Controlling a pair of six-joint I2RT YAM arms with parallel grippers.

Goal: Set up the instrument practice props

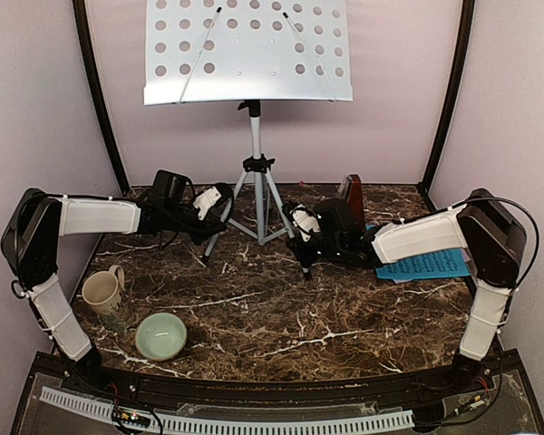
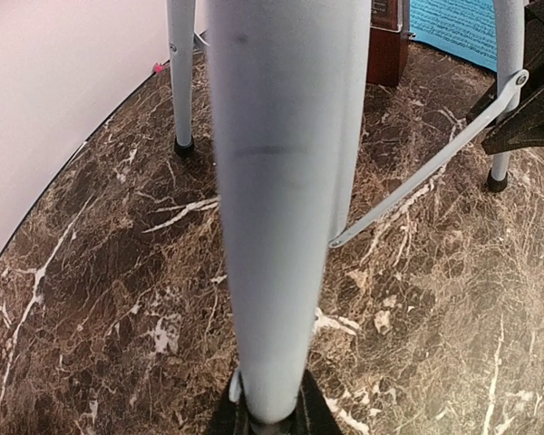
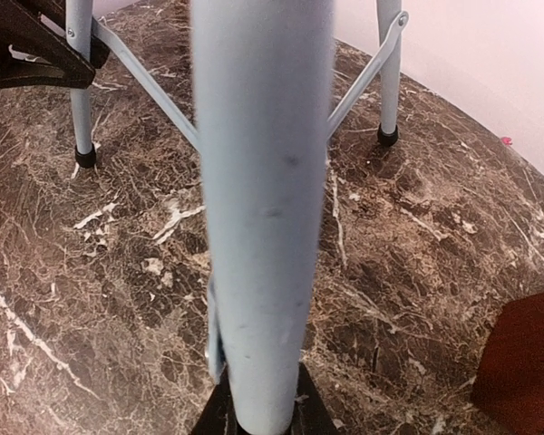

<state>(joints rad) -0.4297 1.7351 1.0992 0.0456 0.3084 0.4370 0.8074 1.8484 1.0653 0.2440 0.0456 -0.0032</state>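
Now the stand (image 1: 247, 50) is upright at the back centre of the tabletop (image 1: 344, 313), with its white perforated desk high and its three legs splayed on the marble. The left jaws are pinching the leg on the left side. In the left wrist view that pale tube runs up the middle of the frame from between dark fingertips (image 2: 225, 419). The right jaws are pinching the leg on the right side in the same way, and the tube fills the middle of the right wrist view. The dark-red metronome (image 1: 351, 195) stands just right of the legs, behind the right jaws. A blue page (image 1: 431, 265) lies flat near the right edge, partly under the right arm (image 1: 417, 237). At front left a mug (image 1: 102, 292) and a bowl (image 1: 160, 335) sit near each other, well apart from the stand.
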